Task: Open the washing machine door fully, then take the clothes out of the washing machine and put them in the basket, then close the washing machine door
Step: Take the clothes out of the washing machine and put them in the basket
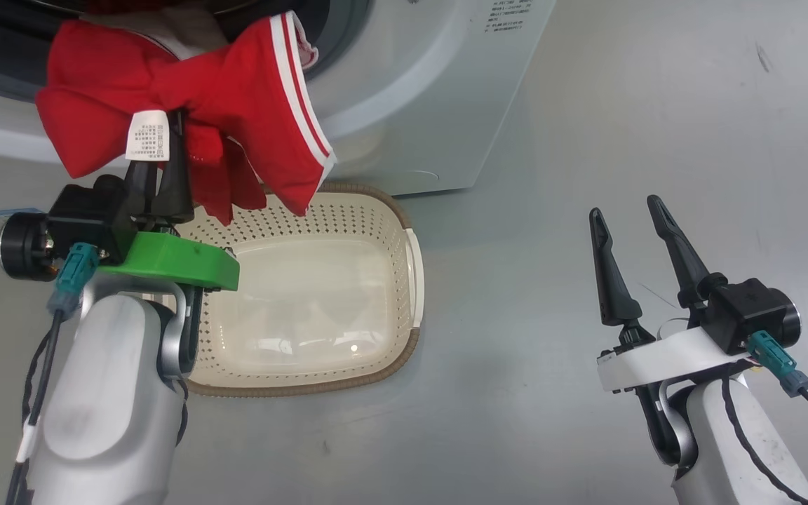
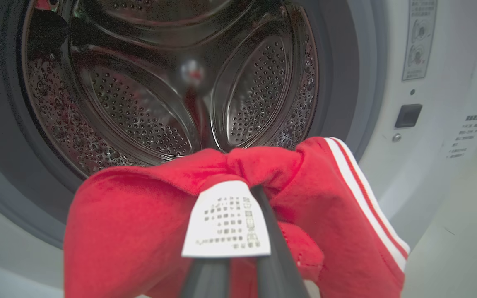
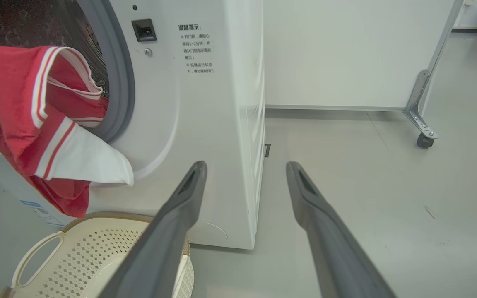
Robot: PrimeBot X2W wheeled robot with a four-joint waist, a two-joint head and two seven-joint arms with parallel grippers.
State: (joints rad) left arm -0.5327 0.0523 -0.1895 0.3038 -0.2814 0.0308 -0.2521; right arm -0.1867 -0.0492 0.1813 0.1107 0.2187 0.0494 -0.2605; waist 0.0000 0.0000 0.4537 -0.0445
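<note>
Head view — left pincer [image 1: 158,144] grips clothes [image 1: 236,98].

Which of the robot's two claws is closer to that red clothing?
Left. The left gripper is shut on the clothes by the washing machine; the right gripper hangs open over the floor, well to their right.

Concealed and cropped items.
Tips of left claw [image 1: 160,151] buried in clothes [image 1: 236,91]; care label [image 2: 226,221] print unreadable; basket [image 1: 404,280] left side behind forearm [image 1: 102,393]; washing machine [image 1: 411,91] cropped at top.
</note>
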